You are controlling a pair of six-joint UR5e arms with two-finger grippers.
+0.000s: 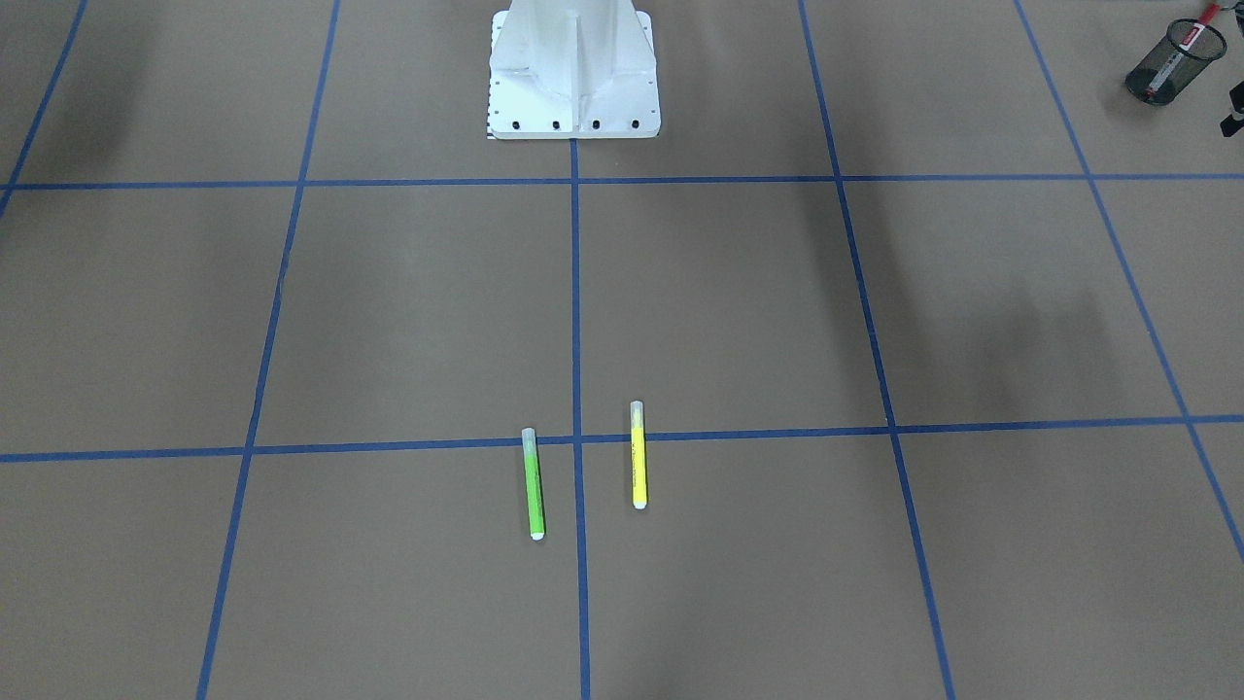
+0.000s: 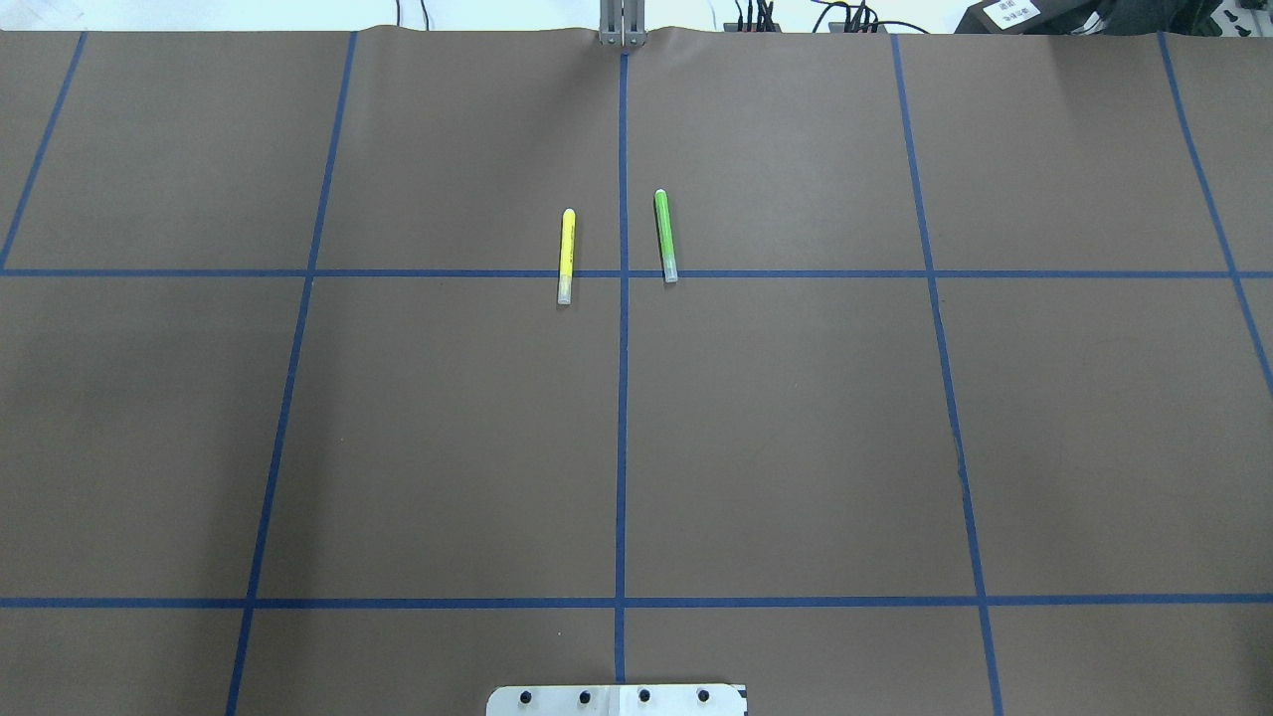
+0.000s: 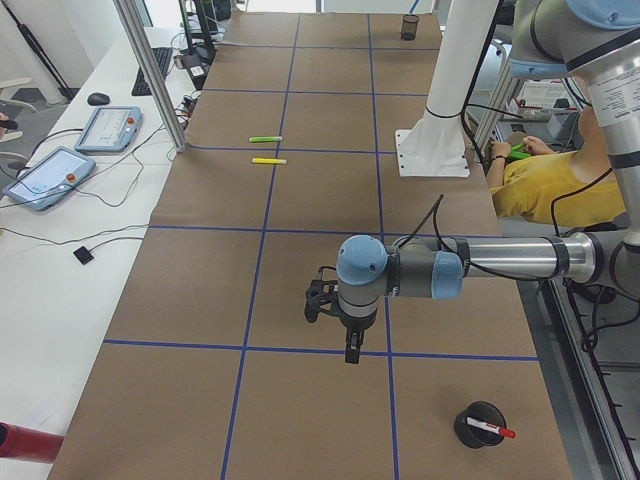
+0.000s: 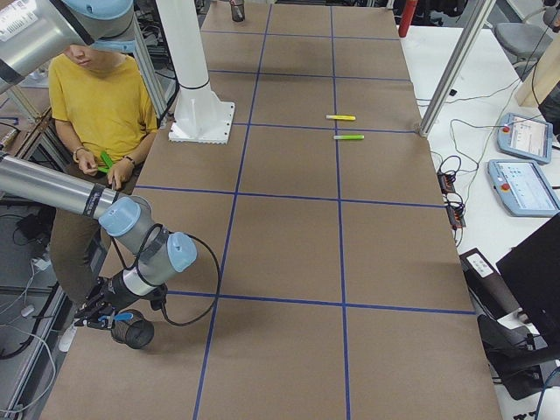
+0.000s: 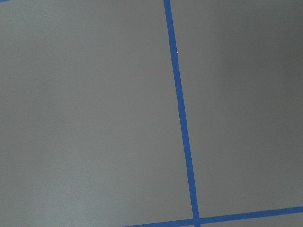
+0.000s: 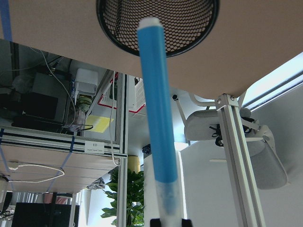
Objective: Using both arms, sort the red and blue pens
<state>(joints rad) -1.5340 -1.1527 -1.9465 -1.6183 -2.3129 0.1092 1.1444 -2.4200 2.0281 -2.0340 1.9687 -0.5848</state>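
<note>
- Right gripper (image 6: 169,221) clamps your blue highlighter (image 6: 156,109), white end aimed into the right mesh cup (image 6: 113,28), apparently ready for the drop.
- Left gripper (image 3: 350,350) hangs over bare table; it is empty, but you cannot tell whether it is open.
- Red marker (image 3: 492,430) already sits in the left mesh cup (image 3: 468,428).
- Green highlighter (image 2: 664,236) and yellow highlighter (image 2: 566,256) lie mid-table, unwanted.

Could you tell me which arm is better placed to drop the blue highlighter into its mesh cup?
Right: the right gripper holds the blue highlighter pointed at the mouth of the mesh cup, while the left gripper hangs far from it.
</note>
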